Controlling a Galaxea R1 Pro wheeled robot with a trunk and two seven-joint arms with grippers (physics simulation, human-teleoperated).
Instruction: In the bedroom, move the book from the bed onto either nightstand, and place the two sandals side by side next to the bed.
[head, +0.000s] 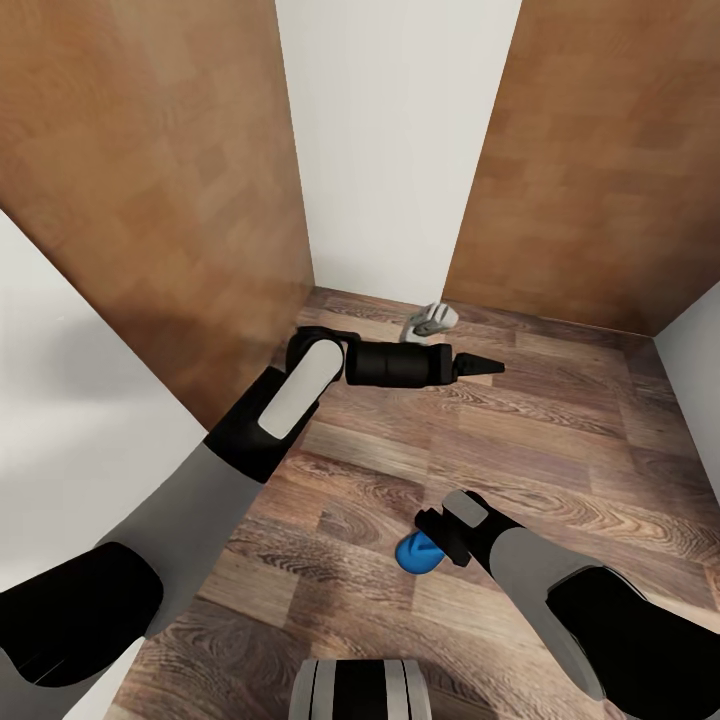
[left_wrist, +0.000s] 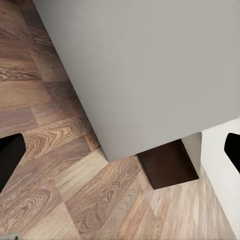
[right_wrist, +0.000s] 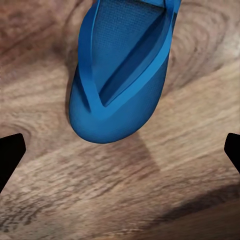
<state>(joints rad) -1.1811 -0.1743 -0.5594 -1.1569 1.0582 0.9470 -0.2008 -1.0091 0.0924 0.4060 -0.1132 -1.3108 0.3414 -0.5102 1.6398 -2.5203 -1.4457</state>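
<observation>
The wood-plank floor (head: 560, 440) fills the lower half of the head view, brown boards with a strong grain. Two tall brown wood panels (head: 150, 190) stand at upper left and upper right, with a strip of white wall (head: 390, 140) between them down to the floor. A pale surface (head: 70, 400) cuts in at the left edge; what it belongs to is hard to tell.

The left arm reaches toward the centre of the frame, its left end effector (head: 487, 367) pointing right over the floor; in the left wrist view its dark fingers (left_wrist: 9, 157) sit at opposite edges, spread wide with nothing between them. That view also shows a grey slab (left_wrist: 150, 65) over a dark brown block (left_wrist: 167, 165), both cut off.

The right end effector (head: 432, 530) hangs at lower centre above a blue sandal (right_wrist: 122, 75), mostly hidden beneath it in the head view. Its fingertips (right_wrist: 10, 155) stand wide apart, gripping nothing; the sandal lies flat on the floor, heel end cut off.

A small grey object (head: 432, 320) by the far wall is too small to identify.
</observation>
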